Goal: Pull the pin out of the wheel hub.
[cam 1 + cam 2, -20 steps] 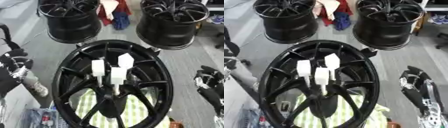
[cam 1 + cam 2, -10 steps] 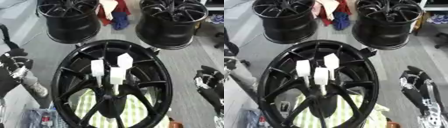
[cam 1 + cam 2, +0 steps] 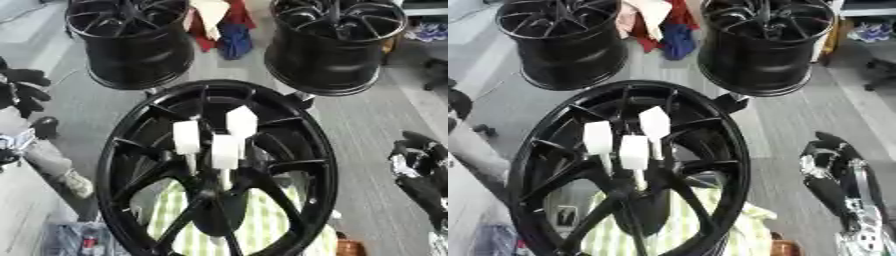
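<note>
While three white pins stand upright at the wheel centre, the left hand, fingers stretched out and empty, sits far left; right hand curled, lower right, slightly nearer.

Three pins in the near wheel hub, two wheels behind it

Colour-wise it's mostly black here: the big wheel hub up front is glossy black, and the two wheels behind it are black too. The three pins in the hub have white heads, and under the spokes sits a green-and-white checked cloth. At the back lies a red, blue and cream pile of cloth, on a grey floor.
</note>
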Controlling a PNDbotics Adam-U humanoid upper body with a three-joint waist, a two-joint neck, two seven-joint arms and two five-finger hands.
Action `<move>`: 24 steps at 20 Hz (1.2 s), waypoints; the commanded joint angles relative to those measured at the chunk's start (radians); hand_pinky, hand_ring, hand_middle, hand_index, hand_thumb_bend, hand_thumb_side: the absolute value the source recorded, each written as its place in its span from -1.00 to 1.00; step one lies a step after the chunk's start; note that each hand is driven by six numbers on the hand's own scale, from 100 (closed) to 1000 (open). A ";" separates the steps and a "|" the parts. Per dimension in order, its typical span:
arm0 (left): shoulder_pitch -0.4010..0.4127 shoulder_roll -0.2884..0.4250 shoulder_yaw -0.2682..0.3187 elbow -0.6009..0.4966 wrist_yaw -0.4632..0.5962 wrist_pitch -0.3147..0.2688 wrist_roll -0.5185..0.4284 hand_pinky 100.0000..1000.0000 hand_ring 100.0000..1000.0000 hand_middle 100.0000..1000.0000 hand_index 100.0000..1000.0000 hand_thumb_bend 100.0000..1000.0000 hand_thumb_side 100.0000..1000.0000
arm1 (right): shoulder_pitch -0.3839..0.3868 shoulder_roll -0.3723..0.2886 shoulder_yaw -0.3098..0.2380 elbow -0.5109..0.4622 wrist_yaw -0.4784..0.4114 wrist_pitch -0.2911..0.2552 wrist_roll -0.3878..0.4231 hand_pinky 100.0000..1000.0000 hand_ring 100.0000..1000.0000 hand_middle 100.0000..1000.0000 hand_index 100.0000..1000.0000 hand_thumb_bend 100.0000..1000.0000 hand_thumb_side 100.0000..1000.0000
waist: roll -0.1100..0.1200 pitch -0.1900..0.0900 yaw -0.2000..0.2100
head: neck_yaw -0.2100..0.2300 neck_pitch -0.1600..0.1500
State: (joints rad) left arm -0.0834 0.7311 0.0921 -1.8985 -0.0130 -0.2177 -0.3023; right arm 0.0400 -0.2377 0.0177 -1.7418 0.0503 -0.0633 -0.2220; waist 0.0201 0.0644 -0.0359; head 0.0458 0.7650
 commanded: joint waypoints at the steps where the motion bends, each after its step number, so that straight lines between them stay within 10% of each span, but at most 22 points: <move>1: -0.065 0.192 -0.068 -0.007 0.023 -0.035 -0.081 0.27 0.32 0.42 0.68 -0.20 -0.33 | -0.010 -0.028 0.003 -0.015 -0.001 -0.001 0.007 0.31 0.09 0.23 0.53 -1.00 -0.66 | 0.003 -0.009 -0.004 | 0.008 0.005; 7: -0.304 0.319 -0.242 0.074 -0.028 -0.077 -0.306 0.39 0.40 0.51 0.73 -0.17 -0.36 | -0.010 -0.037 0.012 -0.015 -0.001 0.000 0.016 0.31 0.09 0.23 0.53 -1.00 -0.66 | 0.009 -0.014 -0.020 | 0.023 0.005; 14: -0.557 0.191 -0.382 0.218 -0.136 -0.113 -0.470 0.45 0.44 0.56 0.73 -0.12 -0.36 | -0.007 -0.043 0.019 -0.013 -0.002 0.000 0.024 0.31 0.09 0.23 0.53 -1.00 -0.66 | 0.014 -0.023 -0.030 | 0.033 0.005; 24: -0.684 0.025 -0.496 0.331 -0.252 -0.165 -0.599 0.34 0.43 0.58 0.76 -0.16 -0.38 | -0.006 -0.045 0.029 -0.009 -0.004 0.000 0.034 0.31 0.09 0.23 0.53 -1.00 -0.65 | 0.018 -0.027 -0.046 | 0.063 0.005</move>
State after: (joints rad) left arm -0.7460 0.7533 -0.4017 -1.5707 -0.2527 -0.3021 -0.8105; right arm 0.0409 -0.2604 0.0457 -1.7410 0.0503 -0.0620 -0.1917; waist 0.0383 0.0482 -0.0825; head 0.1030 0.7653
